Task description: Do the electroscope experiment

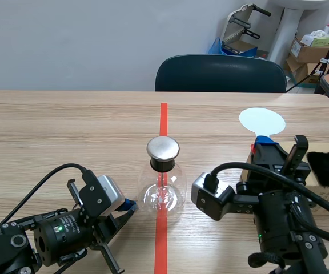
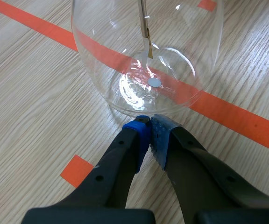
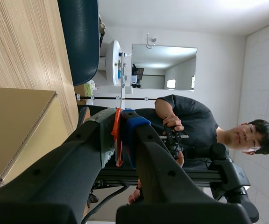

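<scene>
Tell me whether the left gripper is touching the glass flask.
Cannot tell. The left wrist view puts the shut left gripper right at the base of the glass flask, no gap visible, yet the clear glass edge leaves contact unsure.

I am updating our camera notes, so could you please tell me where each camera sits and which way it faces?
Scene view: between the arms, facing across the table toward a dark chair; both arms show low, flanking the glass electroscope flask.
Left wrist view: on the left arm, looking down past the shut left gripper at the flask's base.
Right wrist view: on the right arm, rolled sideways, facing a person; the right gripper clamps a thin white round paddle.
Shared: scene and left wrist views both show the flask on the tape line.
</scene>
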You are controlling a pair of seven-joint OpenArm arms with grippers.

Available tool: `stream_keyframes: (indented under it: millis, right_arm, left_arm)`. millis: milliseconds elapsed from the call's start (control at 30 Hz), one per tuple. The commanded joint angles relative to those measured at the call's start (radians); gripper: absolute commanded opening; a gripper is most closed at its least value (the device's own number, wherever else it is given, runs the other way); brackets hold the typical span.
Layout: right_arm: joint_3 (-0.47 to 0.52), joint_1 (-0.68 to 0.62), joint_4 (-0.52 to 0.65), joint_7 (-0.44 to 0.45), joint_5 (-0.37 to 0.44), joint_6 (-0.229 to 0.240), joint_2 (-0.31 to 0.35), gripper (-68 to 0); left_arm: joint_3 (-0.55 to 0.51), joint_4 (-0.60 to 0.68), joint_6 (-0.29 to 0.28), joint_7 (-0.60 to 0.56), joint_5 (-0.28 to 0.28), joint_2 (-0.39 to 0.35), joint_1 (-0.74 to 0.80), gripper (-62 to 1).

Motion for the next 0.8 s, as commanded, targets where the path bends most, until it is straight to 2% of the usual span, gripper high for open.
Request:
stream_keyframes:
  millis: [0, 300, 467, 600, 767]
  right_arm:
    - [0.002, 0.009, 0.010, -0.003, -0.001, -0.014, 0.003, -65.8]
    - [0.002, 0.009, 0.010, 0.022, -0.001, -0.014, 0.003, -65.8]
    - [0.002, 0.009, 0.010, 0.140, -0.001, -0.019, 0.003, -65.8]
    - [0.002, 0.009, 0.010, 0.258, -0.001, -0.074, 0.003, -65.8]
    - [0.002, 0.009, 0.010, 0.373, -0.001, -0.075, 0.003, -65.8]
  left_arm:
    - [-0.001, 0.016, 0.005, -0.014, -0.006, 0.005, 0.000, -57.5]
    - [-0.001, 0.016, 0.005, -0.014, -0.006, 0.005, 0.000, -57.5]
    - [-0.001, 0.016, 0.005, -0.014, -0.006, 0.005, 0.000, -57.5]
    - [-0.001, 0.016, 0.005, -0.018, -0.006, 0.005, 0.000, -57.5]
    - [-0.001, 0.016, 0.005, -0.018, -0.006, 0.005, 0.000, -57.5]
